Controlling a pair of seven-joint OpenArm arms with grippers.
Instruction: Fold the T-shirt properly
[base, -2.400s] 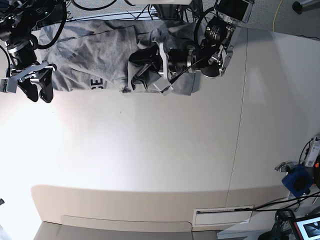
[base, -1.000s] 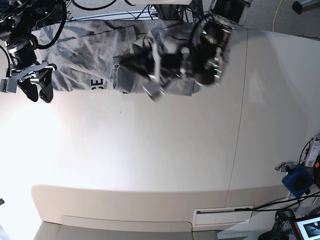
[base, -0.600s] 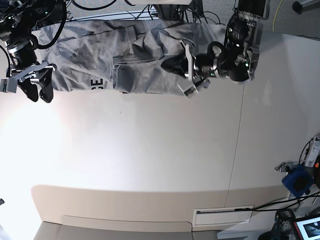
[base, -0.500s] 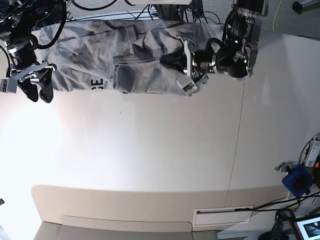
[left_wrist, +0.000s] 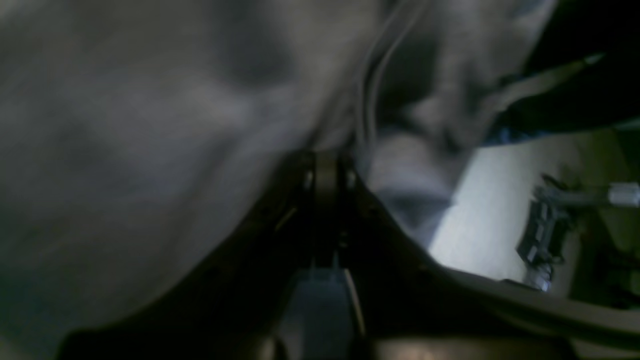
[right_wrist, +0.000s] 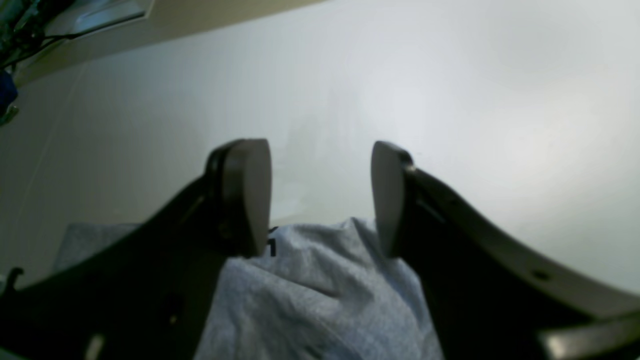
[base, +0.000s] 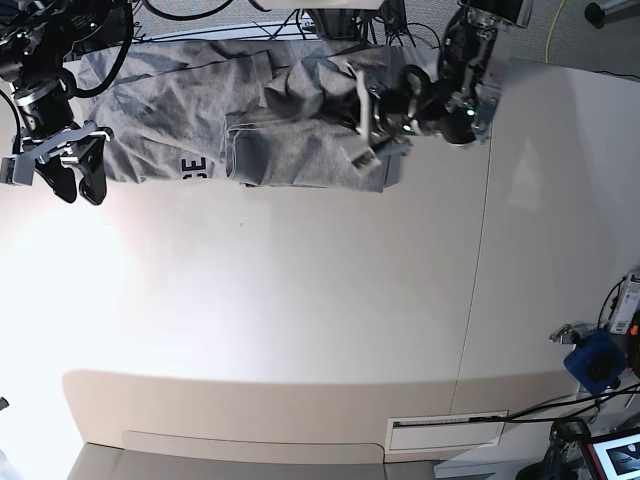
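Heather-grey T-shirt (base: 200, 120) lies crumpled along the desk's (base: 300, 320) far edge. Left gripper (base: 362, 128) over its right part — fingers pressed together, holding nothing. Right gripper (base: 72, 178) at the far-left corner — fingers spread, holding nothing.

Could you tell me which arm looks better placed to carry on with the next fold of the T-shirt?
Probably the left. The left gripper is over the bunched middle of the T-shirt, jaws shut with grey cloth below them. The right gripper hangs open at the shirt's end, holding nothing.
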